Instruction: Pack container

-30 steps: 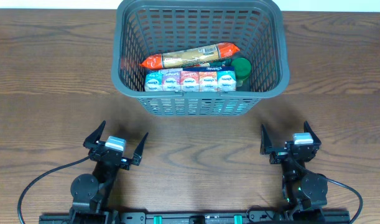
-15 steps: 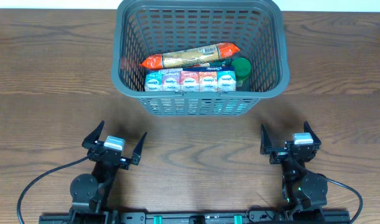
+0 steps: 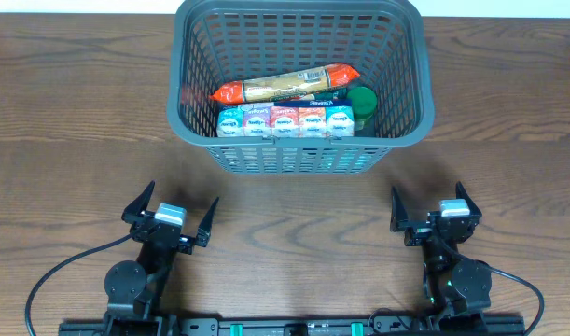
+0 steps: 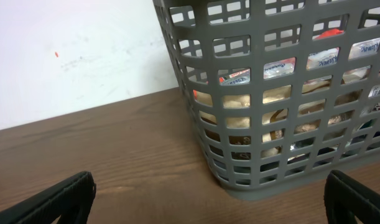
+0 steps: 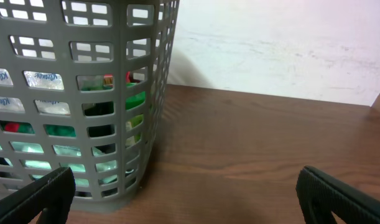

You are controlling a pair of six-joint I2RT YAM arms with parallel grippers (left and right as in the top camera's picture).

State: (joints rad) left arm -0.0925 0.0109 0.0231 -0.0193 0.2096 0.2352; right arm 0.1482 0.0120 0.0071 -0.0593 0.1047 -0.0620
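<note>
Barely anything has moved, I see: left gripper (image 3: 182, 200) at 7 o'clock, jaws spread, empty. Container (image 3: 294, 157) sits loaded at 12 o'clock. Right gripper (image 3: 427, 194) at 5 o'clock, likewise spread. If I reach forward carelessly, a jaw could hook the lattice and drag it.

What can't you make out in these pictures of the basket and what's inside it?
- Overhead: print on the row of small packs is too small to read.
- Overhead: the green item shows only its top; the packs and the long packet hide the rest.
- Wrist views: lattice walls of the container screen the contents; the top edge cuts off its rim.
</note>
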